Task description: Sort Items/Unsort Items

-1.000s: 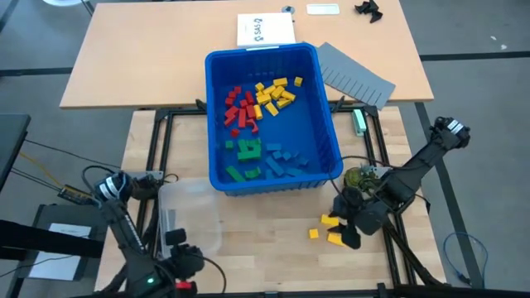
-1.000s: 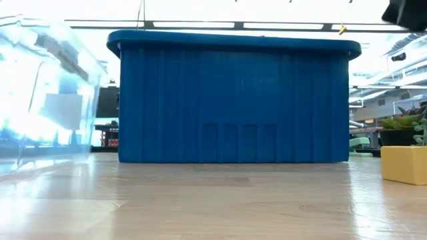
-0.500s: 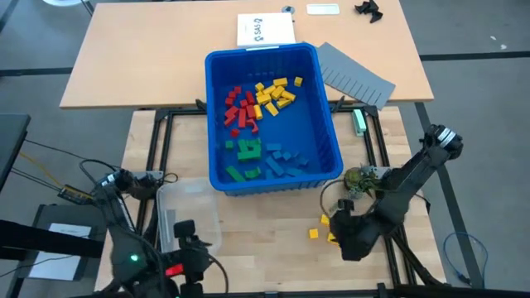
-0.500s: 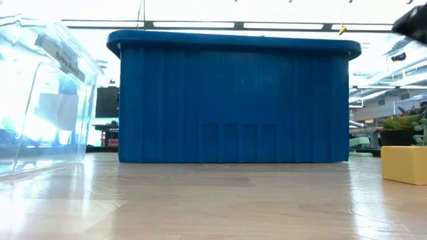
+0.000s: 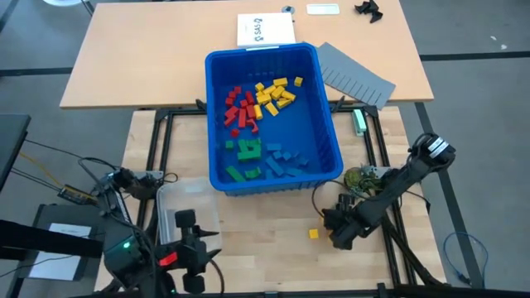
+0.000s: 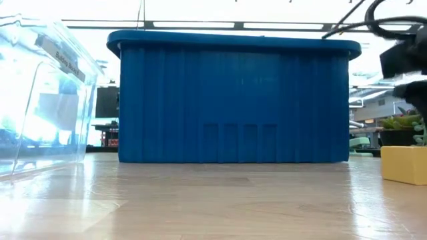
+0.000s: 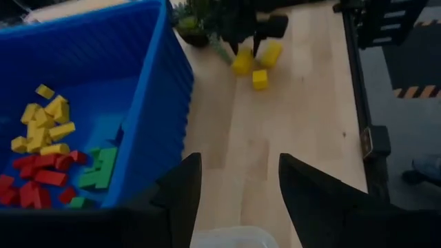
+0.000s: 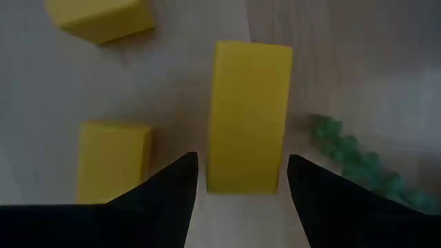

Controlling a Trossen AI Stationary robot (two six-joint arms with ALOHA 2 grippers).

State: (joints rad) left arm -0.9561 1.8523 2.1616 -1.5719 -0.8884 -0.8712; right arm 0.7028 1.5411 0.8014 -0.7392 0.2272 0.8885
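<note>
Red, yellow, green and blue items lie in colour groups inside the blue bin (image 5: 273, 116). Three yellow items lie on the table near the bin's right corner: a long one (image 8: 248, 114), one (image 8: 114, 158) beside it, and one (image 8: 100, 21) farther off. My right gripper (image 8: 241, 165) points down over them, open, its fingertips standing either side of the long item's near end with gaps showing. In the high view it (image 5: 338, 238) hides two of the items; one item (image 5: 313, 233) shows. My left gripper (image 7: 238, 179) hangs open and empty above the clear box (image 5: 186, 211).
A grey slotted divider sheet (image 5: 356, 74) and a white paper (image 5: 265, 29) lie beyond the bin. A small green plant (image 5: 358, 178) sits next to the right arm. The clear box (image 6: 40, 100) stands at the near left, with bare wood between it and the yellow items.
My right gripper has come down onto the group of yellow items and tipped more steeply downward, now covering two of them in the high view. My left gripper has risen from the clear box and tipped up toward level.
</note>
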